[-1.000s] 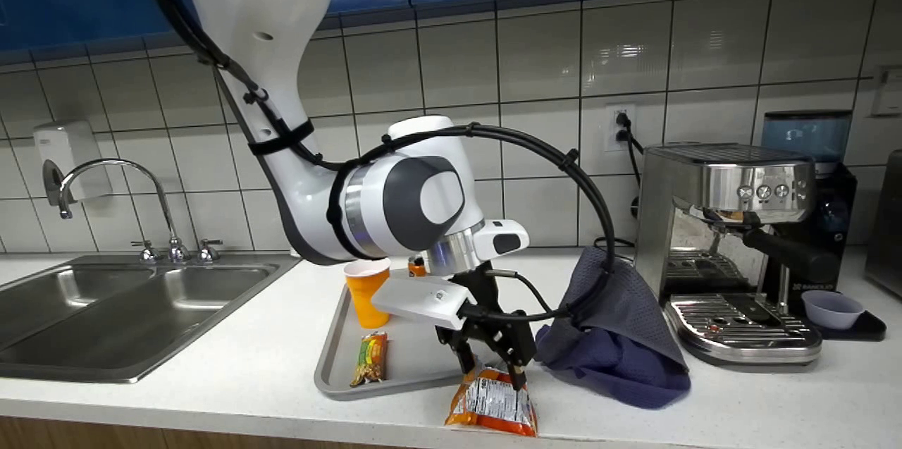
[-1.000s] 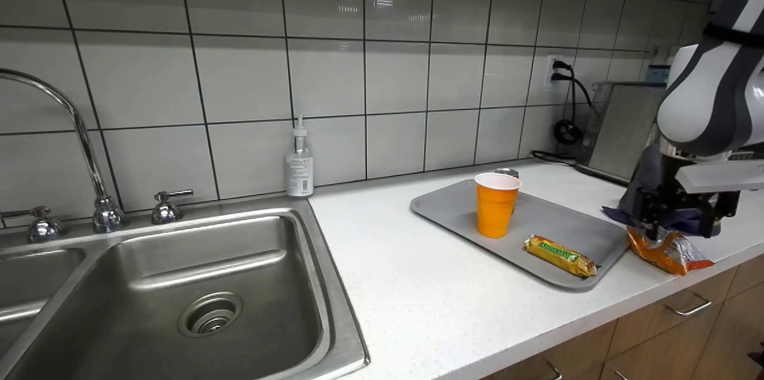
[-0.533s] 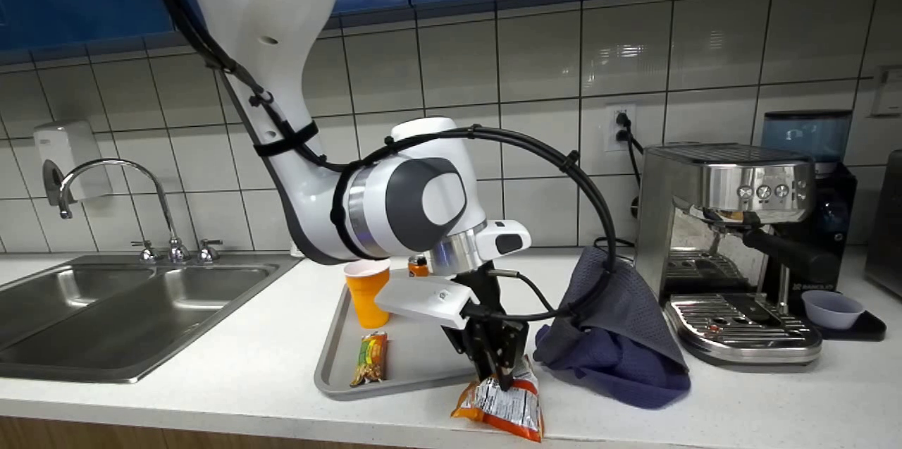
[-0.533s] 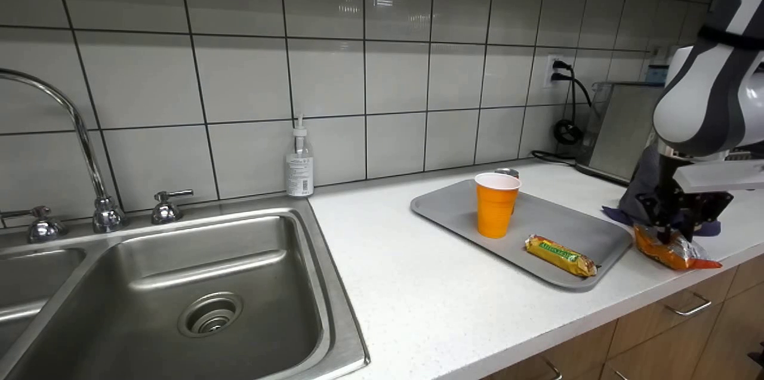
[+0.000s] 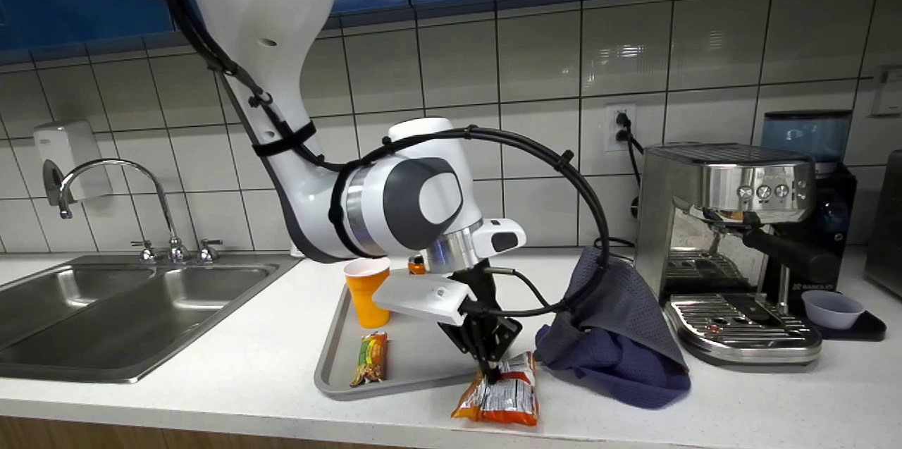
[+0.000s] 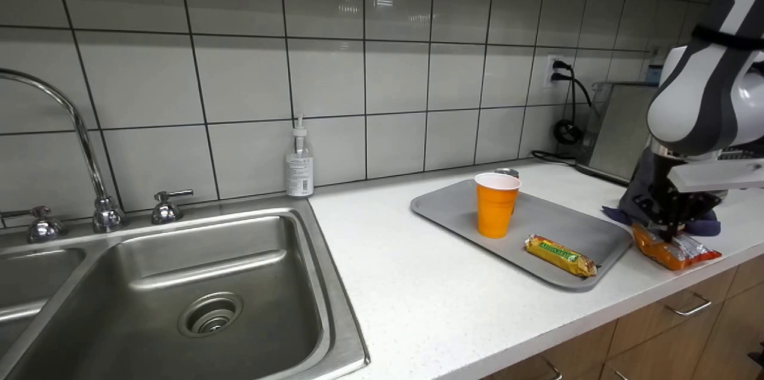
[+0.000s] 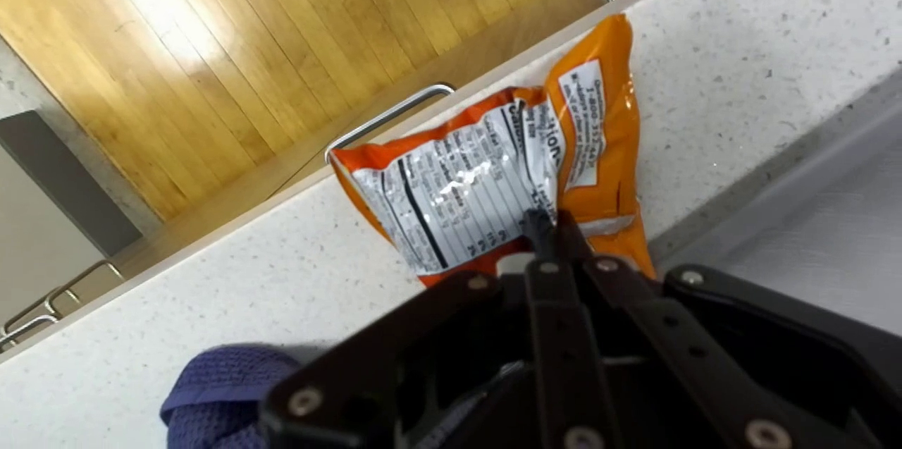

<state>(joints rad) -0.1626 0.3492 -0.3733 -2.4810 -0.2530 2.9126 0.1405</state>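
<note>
A shiny orange snack bag [image 7: 465, 188] with a silver nutrition label lies on the white counter near its front edge. My gripper [image 7: 555, 227] points down at the bag with its fingertips together, and a crease in the foil runs into them. In both exterior views the dark gripper [image 5: 491, 373] meets the bag [image 5: 513, 396] on its upper side, and the bag still rests on the counter. The exact pinch point is partly hidden by the fingers. Just behind the bag is the corner of a grey tray [image 5: 419, 357].
On the tray stand an orange cup [image 6: 496, 207] and, behind it, a mostly hidden can [image 6: 507, 172]. A yellow wrapped bar [image 6: 561, 256] lies there too. A crumpled blue-grey towel [image 5: 613, 336] sits beside the gripper, near a coffee machine [image 5: 726, 174]. A steel sink [image 6: 137, 320] is farther off.
The fingers, wide apart a second ago, have come together on the bag. The foil has buckled into a fold, and the bag has shifted slightly.
</note>
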